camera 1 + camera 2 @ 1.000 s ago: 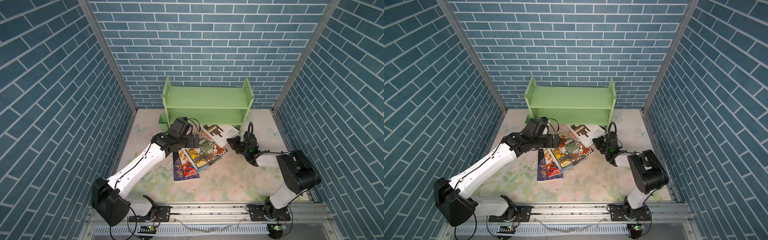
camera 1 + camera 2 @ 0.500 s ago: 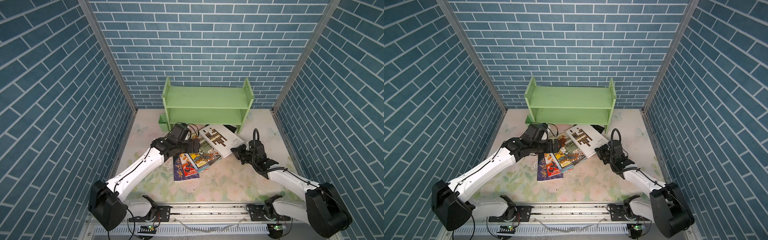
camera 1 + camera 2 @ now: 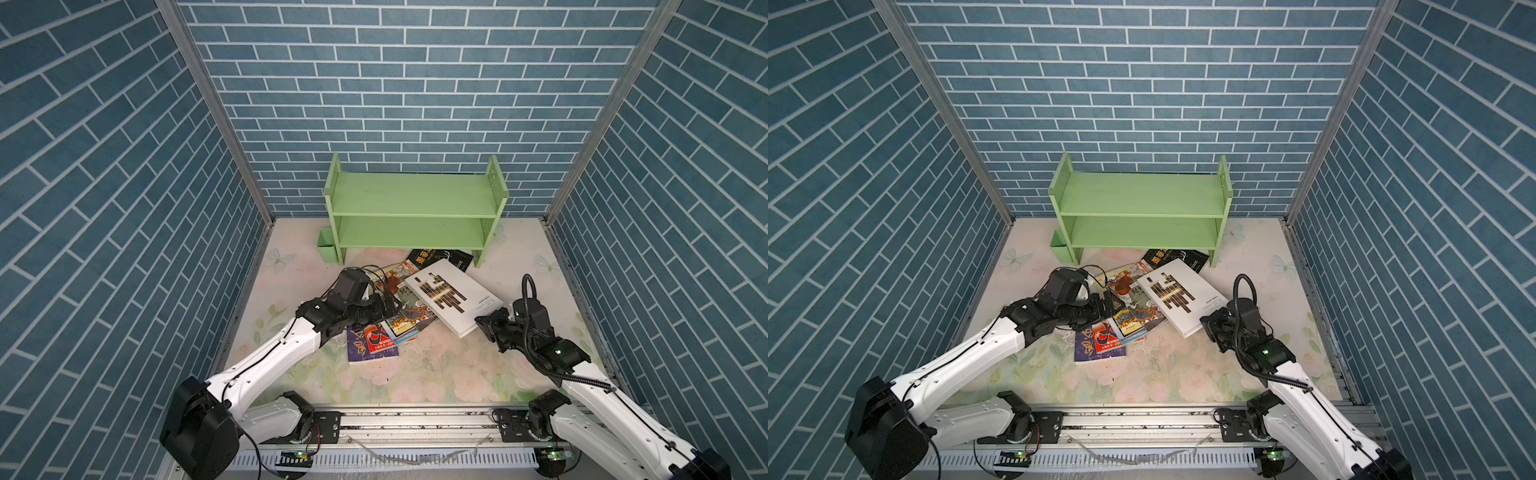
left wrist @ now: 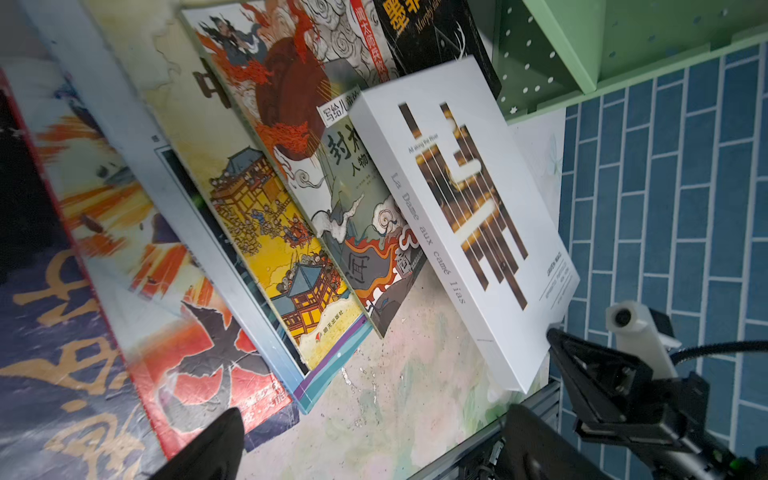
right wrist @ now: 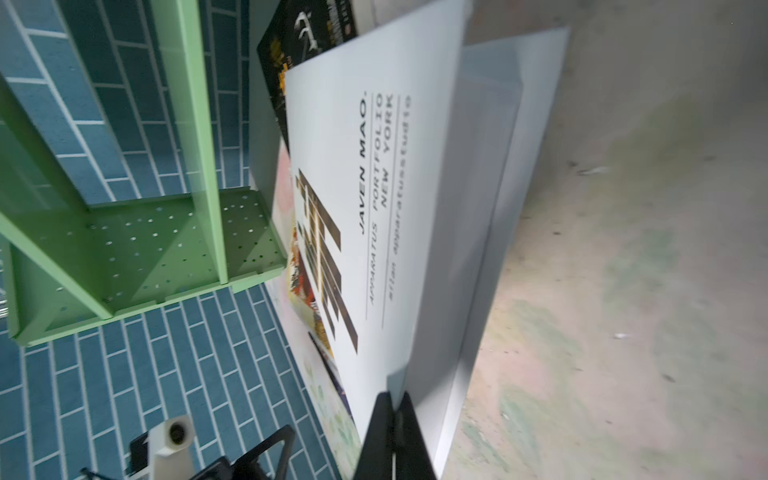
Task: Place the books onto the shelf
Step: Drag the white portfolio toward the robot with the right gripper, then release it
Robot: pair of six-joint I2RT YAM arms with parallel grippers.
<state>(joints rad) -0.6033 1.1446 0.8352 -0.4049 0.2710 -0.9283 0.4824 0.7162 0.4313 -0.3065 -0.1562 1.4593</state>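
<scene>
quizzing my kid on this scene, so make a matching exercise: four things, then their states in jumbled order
1 white book
2 black book
3 shelf
4 left gripper

a both tiers bare
b open, over the colourful books
c corner in the shut right gripper
d flat on the mat before the shelf

Pairs: 1-c, 2-d, 3-a, 4-b

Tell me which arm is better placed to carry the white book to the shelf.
Right. The right tool is shut on the white book at its near corner, tilting it up; the left tool hangs open over the colourful books, holding nothing.
</scene>
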